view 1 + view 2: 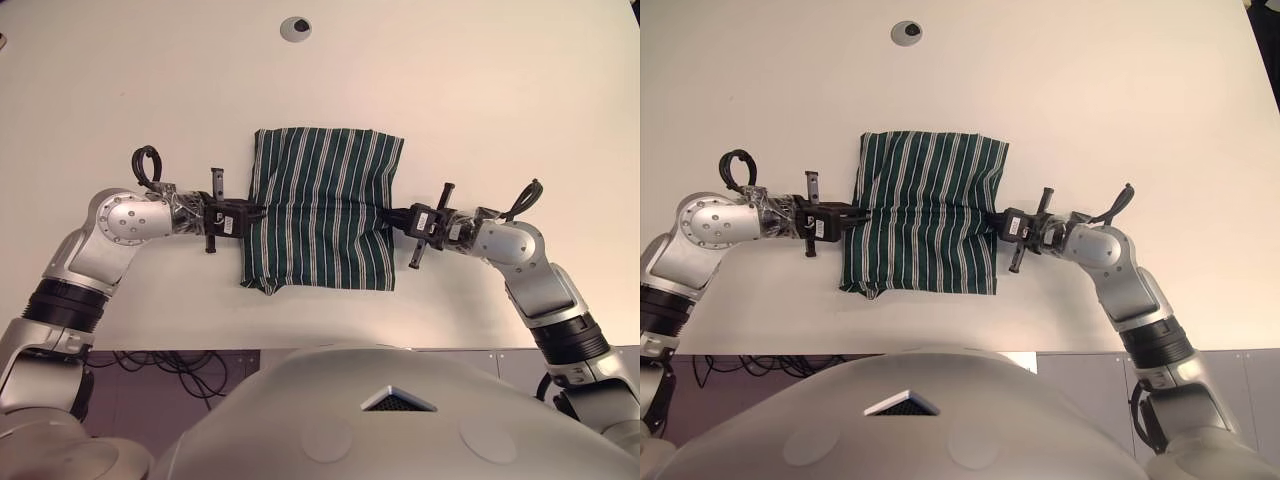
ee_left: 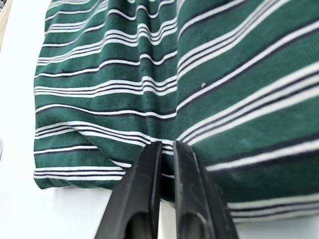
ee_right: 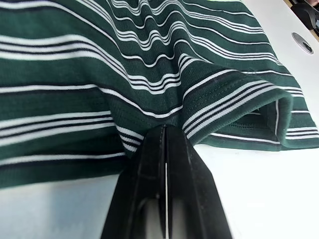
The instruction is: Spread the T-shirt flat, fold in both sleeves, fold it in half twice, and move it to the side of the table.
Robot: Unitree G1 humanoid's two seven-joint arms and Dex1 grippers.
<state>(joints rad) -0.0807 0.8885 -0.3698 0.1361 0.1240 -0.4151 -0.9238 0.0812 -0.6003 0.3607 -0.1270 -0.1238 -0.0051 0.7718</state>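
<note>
One rectangular, green-striped, ribbed-knit T-shirt (image 1: 320,210)

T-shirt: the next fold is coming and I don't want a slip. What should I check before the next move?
1. Left tool shut on the T-shirt at its left edge: ok.
2. Right tool shut on its right edge: ok.
3. Both grips mid-edge and level with each other: ok.
4. Sleeves folded in, none sticking out: ok.
5. Cloth lying flat: not ok, rippled at both grips and bunched at the near left corner.
6. Every layer caught in each grip: cannot tell.
</note>
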